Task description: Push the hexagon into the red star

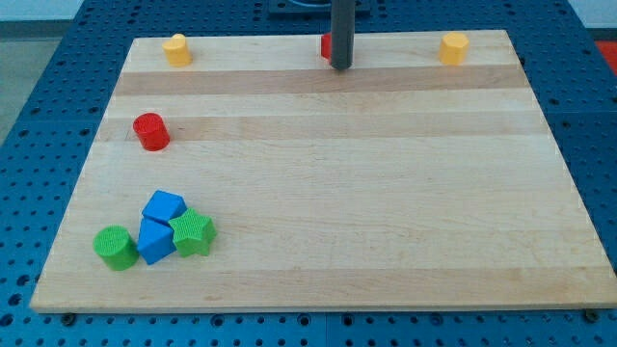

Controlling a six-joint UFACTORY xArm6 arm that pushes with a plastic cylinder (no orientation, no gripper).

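My tip [340, 66] rests on the wooden board [337, 212] near the top edge, at the middle. A red block [327, 44] sits just behind and left of the rod and is mostly hidden by it, so its shape is unclear. A yellow hexagon [453, 46] sits at the view's top right, well to the right of my tip and apart from it. A yellow block [175, 48], with a shape like a heart, sits at the top left.
A red cylinder [150, 131] stands at the left. At the bottom left is a tight cluster: a green cylinder [116, 248], two blue blocks [163, 206] [154, 241] and a green star-like block [193, 232].
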